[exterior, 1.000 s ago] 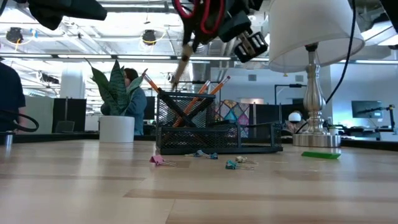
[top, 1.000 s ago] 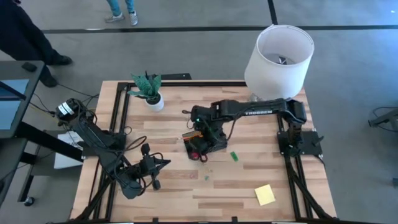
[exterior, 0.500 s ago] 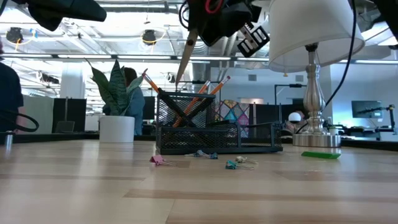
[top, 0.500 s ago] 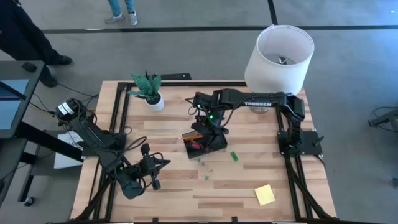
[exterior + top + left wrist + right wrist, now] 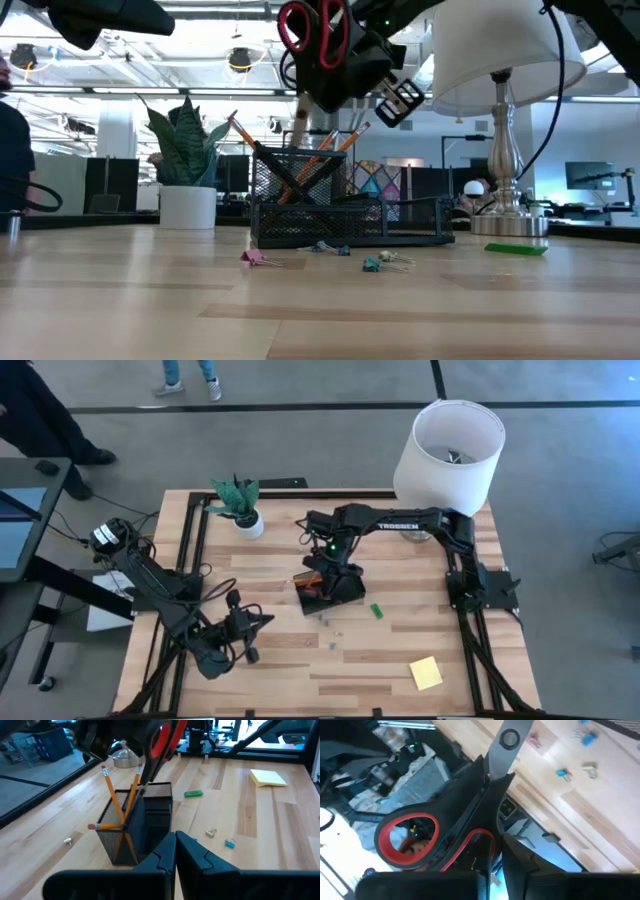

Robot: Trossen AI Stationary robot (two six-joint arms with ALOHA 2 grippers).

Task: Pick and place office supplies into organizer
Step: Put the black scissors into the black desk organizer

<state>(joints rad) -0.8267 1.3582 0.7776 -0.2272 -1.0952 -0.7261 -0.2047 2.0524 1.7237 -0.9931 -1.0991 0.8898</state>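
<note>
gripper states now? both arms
Left gripper: shut, empty, parked at the table's left front.
Right gripper: shut on the scissors, blades down over the organizer.

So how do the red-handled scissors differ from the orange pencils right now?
The red-handled scissors are gripped by the right gripper, blades pointing down into the black mesh organizer; the orange pencils already stand leaning inside it, free. Scissors are broader, pencils thin. Both are at the tall cup.

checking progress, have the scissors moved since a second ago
Yes. The right gripper has tipped the scissors upright, blades now dipping into the organizer cup among the pencils.
</note>
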